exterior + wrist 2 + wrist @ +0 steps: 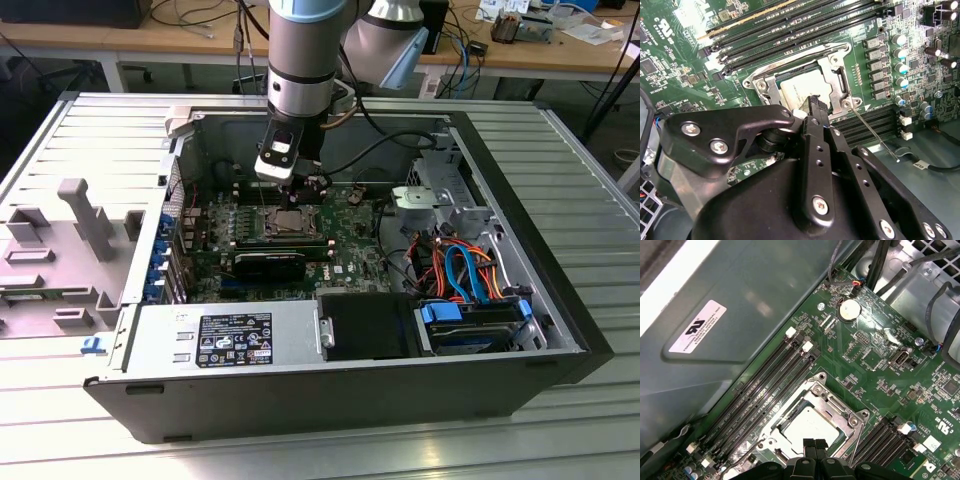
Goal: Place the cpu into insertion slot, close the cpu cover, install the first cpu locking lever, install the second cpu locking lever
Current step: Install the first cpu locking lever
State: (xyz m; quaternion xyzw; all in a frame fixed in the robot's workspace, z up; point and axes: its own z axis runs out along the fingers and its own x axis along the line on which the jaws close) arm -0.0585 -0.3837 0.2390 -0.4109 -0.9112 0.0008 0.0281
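The arm hangs straight down into the open computer case (pixel 560 330), a little above centre in the exterior view. Its gripper (pixel 310 188) is parked right over the insertion slot (pixel 268 226) on the green motherboard (pixel 350 215).

Look at the first wrist view: the two black fingertips (pixel 810 445) are pressed side by side with no gap between them, and nothing is pinched there that I can see. And there's the cpu (pixel 807 426), dull silver top, lying flat and square in the socket just beneath those tips. Whether the tips actually touch it, I cannot tell.

The cpu cover (pixel 840 412) lies down around the chip, its window framing the metal top.

Now the second wrist view: a thin locking lever (pixel 875 132) angles away from one corner of the frame. It runs out across the black memory slots (pixel 882 117) beside the socket rather than along the frame's edge.

Around the board, a grey power supply (pixel 230 340) runs along the lower part of the case in the exterior view. A tangle of orange and blue cables (pixel 465 268) sits toward the exterior view's right. The whole case rests on a ribbed metal table (pixel 600 180).
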